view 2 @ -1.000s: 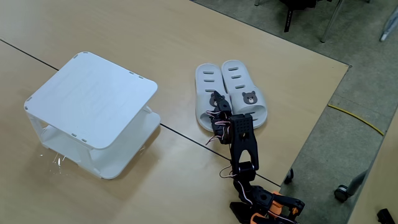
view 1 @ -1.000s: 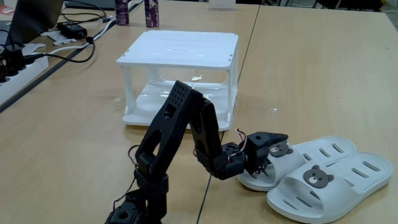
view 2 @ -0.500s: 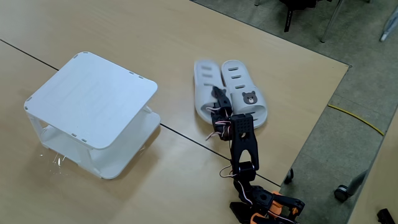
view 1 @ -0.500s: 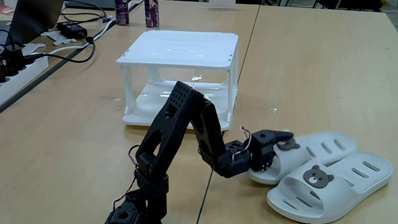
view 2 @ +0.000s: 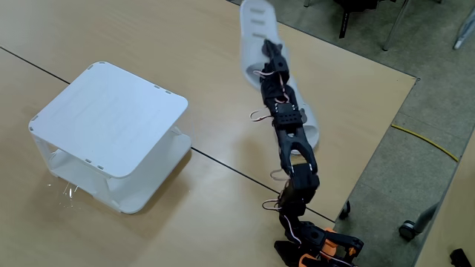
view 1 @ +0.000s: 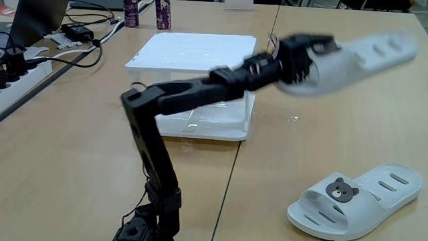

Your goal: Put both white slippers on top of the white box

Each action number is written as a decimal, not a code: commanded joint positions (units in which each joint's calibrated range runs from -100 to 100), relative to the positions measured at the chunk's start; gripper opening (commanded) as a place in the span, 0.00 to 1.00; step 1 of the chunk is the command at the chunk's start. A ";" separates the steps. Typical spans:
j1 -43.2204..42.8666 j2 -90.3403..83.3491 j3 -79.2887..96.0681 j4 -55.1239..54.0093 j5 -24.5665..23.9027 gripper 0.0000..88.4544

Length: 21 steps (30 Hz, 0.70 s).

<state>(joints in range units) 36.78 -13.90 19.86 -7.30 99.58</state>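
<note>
1. Gripper (view 1: 313,61) clamps one white slipper (view 1: 364,59) high above the table (view 1: 80,154) — motion-blurred.
2. Second slipper (view 1: 356,202) lies flat on the table, well apart from the white box (view 1: 194,53) — its top bare.

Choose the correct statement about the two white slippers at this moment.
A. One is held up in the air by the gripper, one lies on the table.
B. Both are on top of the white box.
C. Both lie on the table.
A: the gripper holds one white slipper raised above the table, while the other slipper lies on the table; the white box top is bare.
</note>
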 commanded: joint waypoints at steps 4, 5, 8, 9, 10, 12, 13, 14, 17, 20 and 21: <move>0.31 -15.09 -23.33 21.71 0.42 0.01; 0.31 -15.85 -25.86 25.33 0.42 0.01; 0.23 -16.60 -30.28 30.51 0.42 0.01; 0.23 -16.60 -30.28 30.51 0.42 0.01; 0.15 -16.27 -30.19 30.51 0.42 0.01; -3.23 -15.93 -29.46 30.51 0.42 0.01; -6.10 -15.93 -28.20 30.42 0.42 0.01; -9.15 -15.93 -27.12 30.33 0.42 0.01; -19.43 -15.93 -25.58 30.25 0.42 0.01; -32.01 -15.93 -24.95 30.25 0.42 0.01; -35.55 -15.93 -24.86 30.25 0.42 0.01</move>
<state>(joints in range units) 13.56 -26.76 -3.59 23.09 99.58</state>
